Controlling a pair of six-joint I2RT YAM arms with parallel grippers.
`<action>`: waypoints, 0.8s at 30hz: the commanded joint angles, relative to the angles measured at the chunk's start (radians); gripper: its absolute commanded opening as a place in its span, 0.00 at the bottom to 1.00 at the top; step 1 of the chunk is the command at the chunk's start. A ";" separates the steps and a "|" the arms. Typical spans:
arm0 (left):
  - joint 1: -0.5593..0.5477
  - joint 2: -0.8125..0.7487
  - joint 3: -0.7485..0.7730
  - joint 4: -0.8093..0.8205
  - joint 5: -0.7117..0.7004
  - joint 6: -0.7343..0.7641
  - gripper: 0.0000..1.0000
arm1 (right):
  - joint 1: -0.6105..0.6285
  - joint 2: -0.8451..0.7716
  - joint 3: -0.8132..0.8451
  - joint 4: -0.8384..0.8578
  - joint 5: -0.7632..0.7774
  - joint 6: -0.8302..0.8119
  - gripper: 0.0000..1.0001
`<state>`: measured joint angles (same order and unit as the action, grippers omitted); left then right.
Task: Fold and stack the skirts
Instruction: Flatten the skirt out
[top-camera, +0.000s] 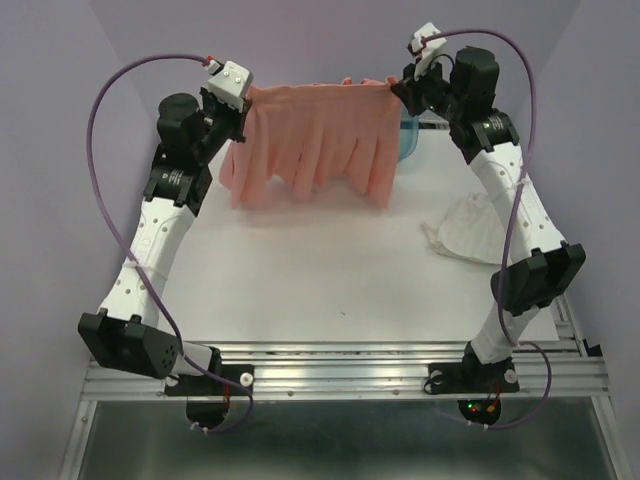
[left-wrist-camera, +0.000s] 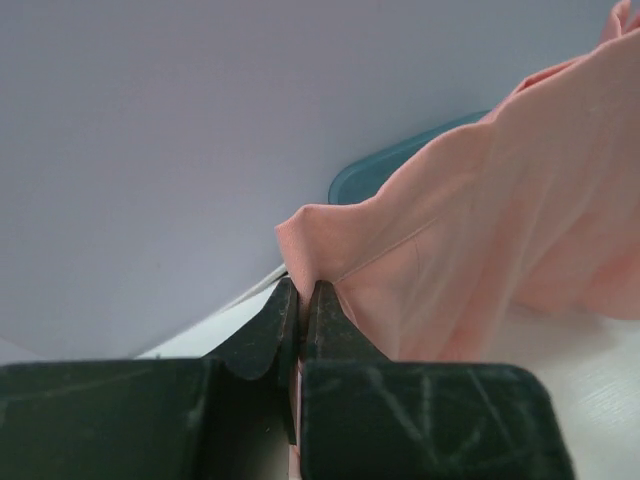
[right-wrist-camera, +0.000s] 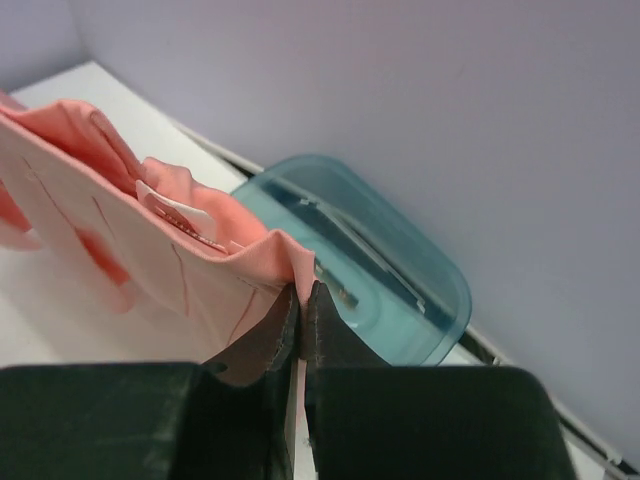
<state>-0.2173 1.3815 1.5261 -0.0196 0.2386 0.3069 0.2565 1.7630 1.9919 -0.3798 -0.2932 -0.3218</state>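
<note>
The salmon-pink skirt (top-camera: 315, 140) hangs spread in the air over the far part of the table, held by its top edge at both corners. My left gripper (top-camera: 240, 105) is shut on its left corner (left-wrist-camera: 305, 250). My right gripper (top-camera: 400, 92) is shut on its right corner (right-wrist-camera: 290, 262). The skirt's lower hem hangs close to the table; I cannot tell whether it touches. The white pleated skirt (top-camera: 468, 228) lies crumpled on the table at the right, partly behind my right arm.
A teal translucent tub (top-camera: 408, 140) stands at the far right behind the pink skirt; it also shows in the right wrist view (right-wrist-camera: 370, 260) and the left wrist view (left-wrist-camera: 385, 165). Purple walls close the back and sides.
</note>
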 joint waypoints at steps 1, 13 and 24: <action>0.059 -0.175 -0.004 0.093 -0.055 0.121 0.00 | -0.056 -0.089 0.101 0.068 0.132 -0.057 0.01; 0.058 -0.770 -0.716 -0.360 0.326 0.575 0.98 | 0.004 -0.603 -0.878 -0.286 -0.290 -0.651 0.95; 0.058 -0.776 -0.720 -0.418 0.295 0.443 0.76 | 0.004 -0.584 -0.868 -0.172 -0.161 -0.442 0.86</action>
<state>-0.1616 0.4305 0.7647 -0.4519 0.5480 0.8188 0.2581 1.0248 1.0046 -0.6418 -0.4831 -0.8566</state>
